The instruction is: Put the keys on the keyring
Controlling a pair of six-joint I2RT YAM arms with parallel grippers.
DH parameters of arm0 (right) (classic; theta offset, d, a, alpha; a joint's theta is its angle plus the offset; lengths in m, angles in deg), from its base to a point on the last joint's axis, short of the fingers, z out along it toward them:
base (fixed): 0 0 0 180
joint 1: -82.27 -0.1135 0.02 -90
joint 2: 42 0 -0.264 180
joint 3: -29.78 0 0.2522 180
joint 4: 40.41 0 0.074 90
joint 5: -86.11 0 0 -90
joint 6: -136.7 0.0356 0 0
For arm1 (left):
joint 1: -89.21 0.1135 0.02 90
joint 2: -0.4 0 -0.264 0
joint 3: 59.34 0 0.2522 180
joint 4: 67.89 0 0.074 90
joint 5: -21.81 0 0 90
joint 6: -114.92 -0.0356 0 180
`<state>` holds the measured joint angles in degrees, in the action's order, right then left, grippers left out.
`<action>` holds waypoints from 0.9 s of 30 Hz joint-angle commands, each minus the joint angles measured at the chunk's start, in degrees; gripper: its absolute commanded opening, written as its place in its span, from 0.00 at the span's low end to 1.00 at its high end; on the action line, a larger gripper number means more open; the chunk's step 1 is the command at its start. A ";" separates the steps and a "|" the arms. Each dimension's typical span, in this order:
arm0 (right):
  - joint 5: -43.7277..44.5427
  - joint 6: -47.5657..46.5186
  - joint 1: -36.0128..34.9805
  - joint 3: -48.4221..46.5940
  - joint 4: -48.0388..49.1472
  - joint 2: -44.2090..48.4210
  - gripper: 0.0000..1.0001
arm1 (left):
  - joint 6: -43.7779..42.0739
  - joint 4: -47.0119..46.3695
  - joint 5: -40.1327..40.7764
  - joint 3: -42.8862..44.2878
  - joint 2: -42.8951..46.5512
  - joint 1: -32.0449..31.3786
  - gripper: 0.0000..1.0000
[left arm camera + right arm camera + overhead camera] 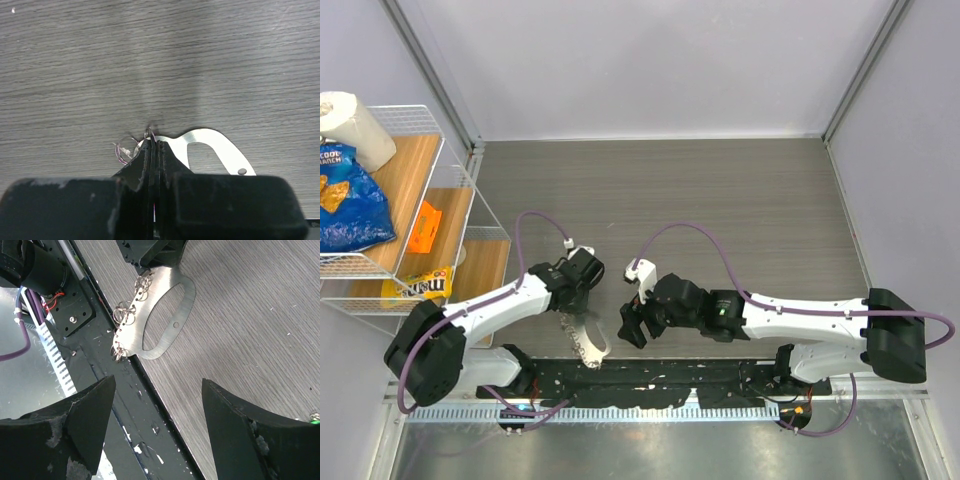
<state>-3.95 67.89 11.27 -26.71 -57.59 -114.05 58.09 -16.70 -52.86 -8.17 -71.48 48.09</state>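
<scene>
The keyring is a flat silver looped strap (592, 350) with several small silver rings (126, 315) along one edge; it lies at the table's near edge. My left gripper (576, 302) is shut on its far end, fingertips (150, 150) pinched together on the strap (220, 145), with a small ring (125, 149) just left of them. My right gripper (628, 328) is open and empty, just right of the strap (187, 300). A green bit with a silver ring (314, 416), probably the green key, peeks from behind my right finger. The blue key is out of view.
A wire shelf (470, 215) stands at the left with a blue chip bag (350, 200), a paper roll (355, 125), an orange packet (423, 228) and a yellow candy bag (415, 287). The black mounting rail (650, 378) runs along the near edge. Walls close the back and sides.
</scene>
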 commanded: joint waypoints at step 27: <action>6.38 -14.51 -1.07 -12.48 -8.98 11.41 0.76 | 16.74 -4.91 -13.84 7.77 31.27 -0.62 0.00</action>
<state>-2.05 57.23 10.81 -36.30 -66.69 -103.12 68.31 -16.68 -65.75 -3.25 -42.87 47.61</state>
